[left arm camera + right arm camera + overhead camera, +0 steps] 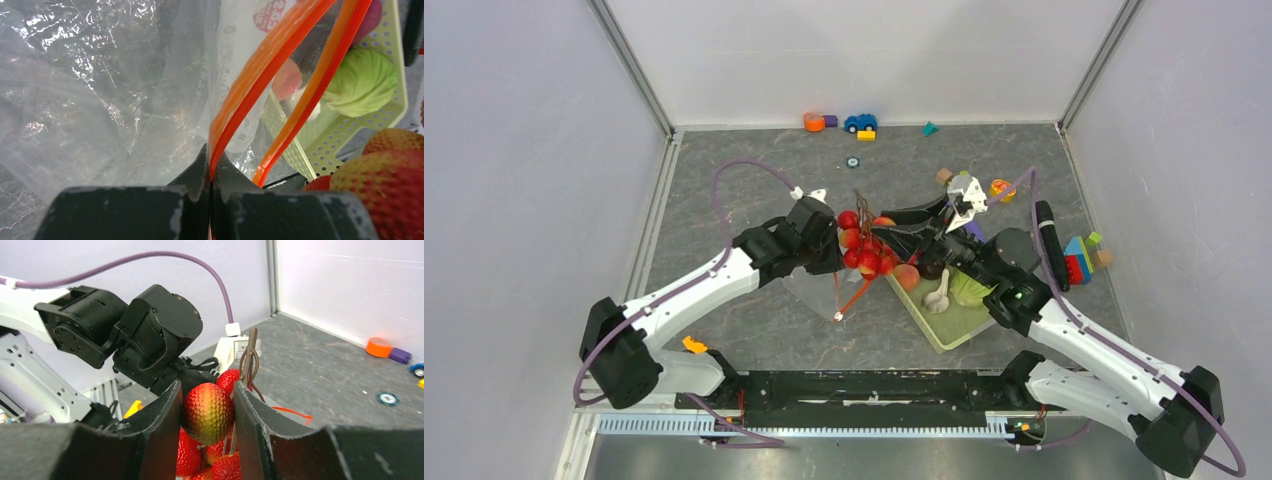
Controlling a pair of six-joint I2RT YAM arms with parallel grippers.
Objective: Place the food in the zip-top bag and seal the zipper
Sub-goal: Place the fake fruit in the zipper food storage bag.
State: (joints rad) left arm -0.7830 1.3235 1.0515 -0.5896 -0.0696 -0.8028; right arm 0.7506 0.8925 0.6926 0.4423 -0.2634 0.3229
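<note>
My left gripper (211, 171) is shut on one red-orange lip of the zipper (260, 75), holding the mouth of the clear zip-top bag (100, 100) apart; the other lip (320, 85) hangs free. From above, this gripper (832, 258) is just left of a bunch of little red-yellow apples (864, 248) on brown stems. My right gripper (207, 405) is shut on one apple (207, 412) of that bunch, over the bag's mouth (844, 295). A green cabbage (969, 290) and a peach (907, 277) lie in the green basket (944, 330).
The basket sits under my right arm. Coloured blocks (1079, 258) and a black pen-like object (1046, 230) lie at the right. A toy car (860, 122) and blocks (814, 121) are at the back wall, and a yellow piece (694, 345) is near the left base.
</note>
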